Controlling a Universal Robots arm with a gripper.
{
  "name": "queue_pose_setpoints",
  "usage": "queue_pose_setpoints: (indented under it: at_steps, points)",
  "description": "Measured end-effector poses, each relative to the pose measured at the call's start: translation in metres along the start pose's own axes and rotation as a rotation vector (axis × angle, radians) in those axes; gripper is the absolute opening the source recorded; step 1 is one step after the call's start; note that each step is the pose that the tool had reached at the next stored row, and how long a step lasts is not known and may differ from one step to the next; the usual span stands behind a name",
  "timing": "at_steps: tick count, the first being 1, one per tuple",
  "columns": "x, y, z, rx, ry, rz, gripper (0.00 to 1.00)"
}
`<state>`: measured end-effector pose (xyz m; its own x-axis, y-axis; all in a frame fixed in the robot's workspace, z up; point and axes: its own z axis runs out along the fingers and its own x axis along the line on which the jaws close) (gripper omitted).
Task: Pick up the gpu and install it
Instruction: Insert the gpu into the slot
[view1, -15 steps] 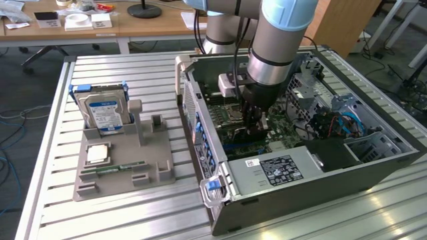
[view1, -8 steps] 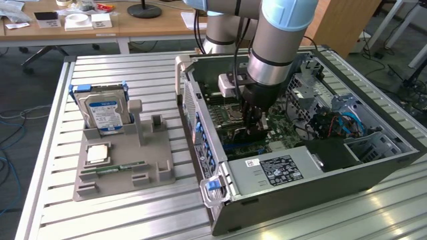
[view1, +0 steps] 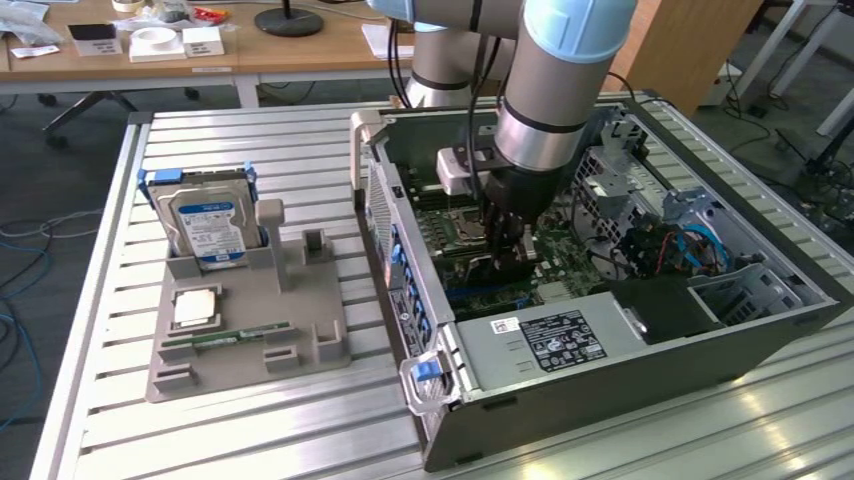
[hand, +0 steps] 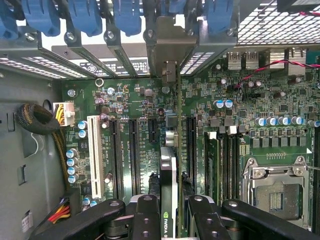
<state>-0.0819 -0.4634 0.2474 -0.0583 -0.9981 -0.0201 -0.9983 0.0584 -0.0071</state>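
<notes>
My end effector (hand: 169, 212) is clenched on the gpu (hand: 169, 165), its two black fingers (hand: 146, 217) pressing the thin card from either side, edge-on between them. I hold it upright inside the open computer case (view1: 587, 350), low over the green motherboard (hand: 250, 100), among the long black expansion slots (hand: 134, 150). The card's silvery bracket (hand: 167, 55) sits against the case's rear slot wall. Outside the case, on the slatted counter (view1: 240, 440), a grey holder (view1: 247, 340) carries the hard drive (view1: 207, 225) and a memory stick (view1: 240, 335).
</notes>
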Motion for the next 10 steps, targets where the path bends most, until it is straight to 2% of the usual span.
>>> queue_pose_setpoints:
  at_steps: [10]
  points:
    - [0.0002, 0.0001, 0.0019, 0.0035, 0.0, 0.0, 0.27]
